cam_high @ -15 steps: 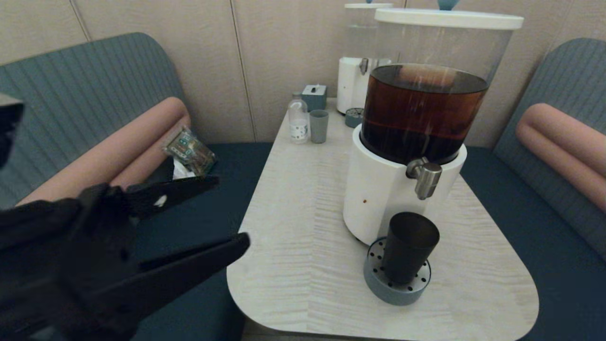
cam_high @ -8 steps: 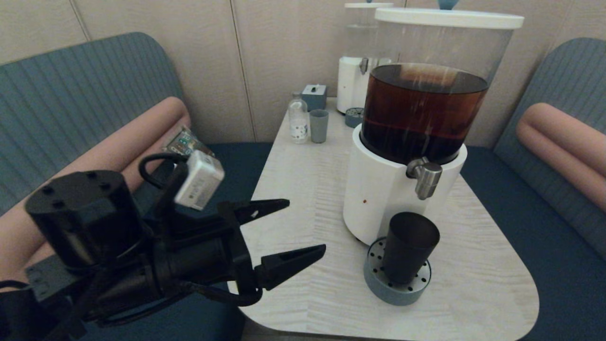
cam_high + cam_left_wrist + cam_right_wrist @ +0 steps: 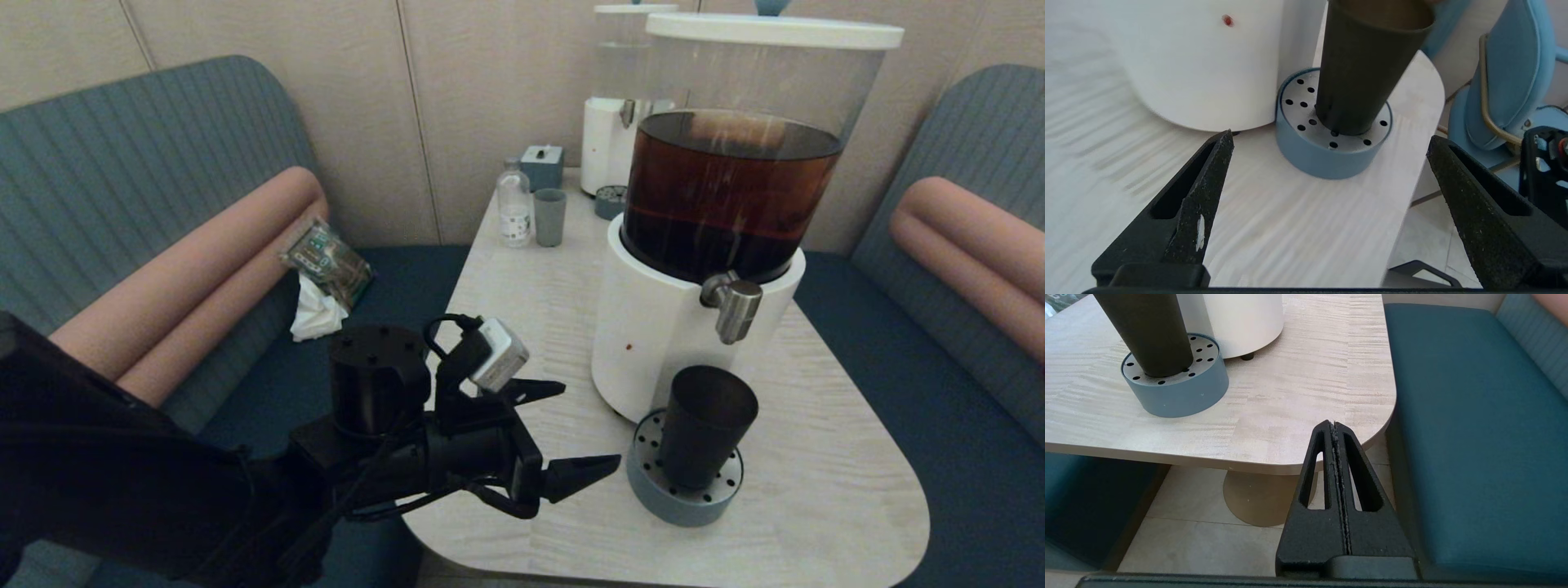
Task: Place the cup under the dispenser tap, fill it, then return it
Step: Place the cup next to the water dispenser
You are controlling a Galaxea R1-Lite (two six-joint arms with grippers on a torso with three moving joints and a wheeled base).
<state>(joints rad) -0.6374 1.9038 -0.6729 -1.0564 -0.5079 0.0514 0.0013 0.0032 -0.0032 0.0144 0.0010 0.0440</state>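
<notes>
The pale wood-grain tabletop is flanked on both sides by teal bench seating with pink bolsters. The large white-based dispenser, its clear tank holding dark brown liquid, is set toward the tabletop's near right portion. A second, smaller dispenser with a colourless tank is seen at the far edge, against the wall.

The left arm is stretched over the tabletop's near left edge, and the left pincer is held spread wide, its tips aimed at the cup and well short of touching it. In the left wrist view the cup is framed between the two parted fingers, with nothing gripped. The right pincer is seen only in its own wrist view, pressed together and empty, hanging off the tabletop's near right corner above the floor.

The cup is stood upright on the grey-blue perforated drip tray, which is set just against the front of the dispenser's white base, close to the near edge. The dispenser tap is positioned directly above the cup's open mouth, clear of its rim.

At the far left corner a small clear bottle and a grey-blue tumbler are placed side by side, with a small grey box just behind them.
</notes>
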